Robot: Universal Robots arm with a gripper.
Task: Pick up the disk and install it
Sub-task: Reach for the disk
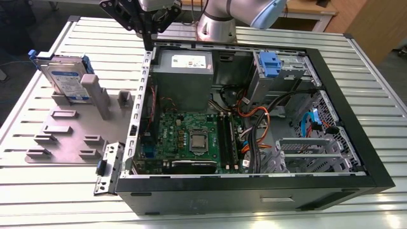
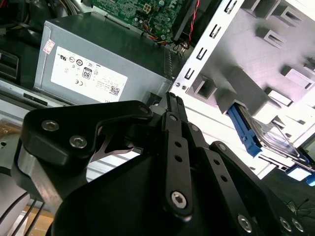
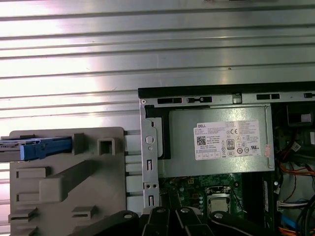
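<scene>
the flat silver hard disk with a blue-and-white label and blue plastic carrier (image 1: 68,81) stands on edge in a slot of the grey plastic fixture plate (image 1: 64,138), on the exterior view's left of the open black computer case (image 1: 356,143). it is well apart from the black gripper (image 1: 150,43) and not yet picked up, so the work looks to be at its start, at the approach to the pick.

the gripper hangs over the case's far corner, just above the big grey metal power supply box (image 1: 184,71). in the second wrist view its jaws look drawn narrow, close together, with nothing between them. that view also catches the disk's blue edge beyond the case wall.

a small blue plastic latch piece (image 1: 269,64) sits at the drive bay inside the case. everything rests on a ribbed metal table (image 1: 38,191).

as for writing, the disk's label carries print too small to make out, and the power supply box has a white sticker with certification marks and fine text.
</scene>
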